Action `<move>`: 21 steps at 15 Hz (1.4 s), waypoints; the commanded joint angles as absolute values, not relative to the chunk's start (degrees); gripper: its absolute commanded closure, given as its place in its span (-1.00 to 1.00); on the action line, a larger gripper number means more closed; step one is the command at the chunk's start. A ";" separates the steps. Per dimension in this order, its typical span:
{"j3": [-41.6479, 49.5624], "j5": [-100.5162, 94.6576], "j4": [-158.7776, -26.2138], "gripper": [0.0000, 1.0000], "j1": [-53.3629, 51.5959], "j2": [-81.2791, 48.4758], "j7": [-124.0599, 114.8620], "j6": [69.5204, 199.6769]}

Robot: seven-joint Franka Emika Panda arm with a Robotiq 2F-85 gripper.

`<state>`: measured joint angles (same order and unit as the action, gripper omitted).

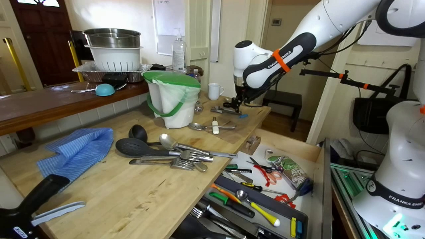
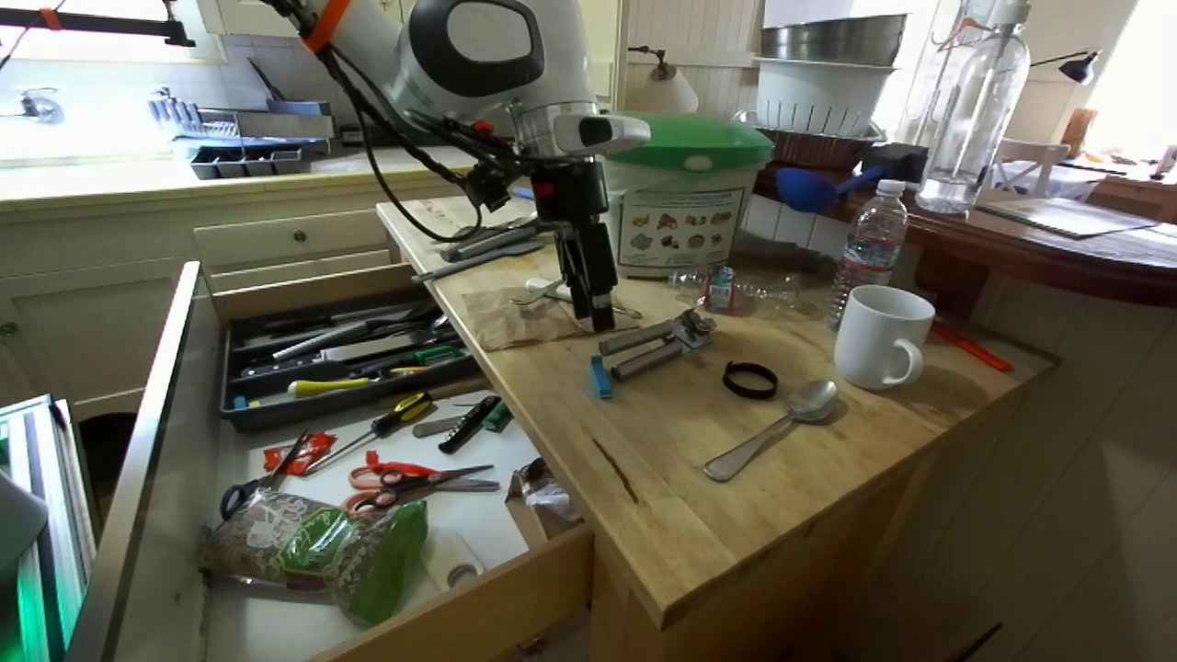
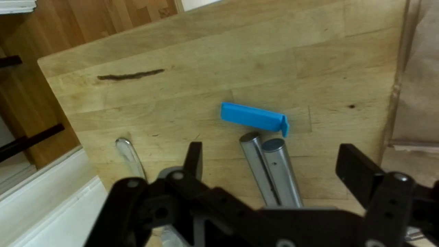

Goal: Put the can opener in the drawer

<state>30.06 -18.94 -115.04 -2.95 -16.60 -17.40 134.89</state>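
The can opener lies on the wooden counter, with two grey metal handles and a metal head. It shows in both exterior views (image 1: 226,110) (image 2: 648,360). In the wrist view its handles (image 3: 283,171) lie between my fingers, and its head is hidden behind the gripper. My gripper (image 3: 271,157) is open, with a gap on either side of the handles. In both exterior views the gripper (image 1: 236,108) (image 2: 593,317) points down, low over the counter at the can opener. The drawer (image 1: 327,186) (image 2: 501,598) is pulled out below the counter edge, full of utensils, scissors and a bag.
A blue clip (image 3: 253,116) lies just off the handle ends. A black ring (image 2: 749,379), a spoon (image 2: 772,432) and a white mug (image 2: 878,336) are near the can opener. A green-lidded bucket (image 1: 174,106) stands behind. Brown paper (image 2: 515,317) lies beside the gripper.
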 commanded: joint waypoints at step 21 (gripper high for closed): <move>12.77 -2.04 -113.97 -1.00 13.49 -17.57 4.74 146.24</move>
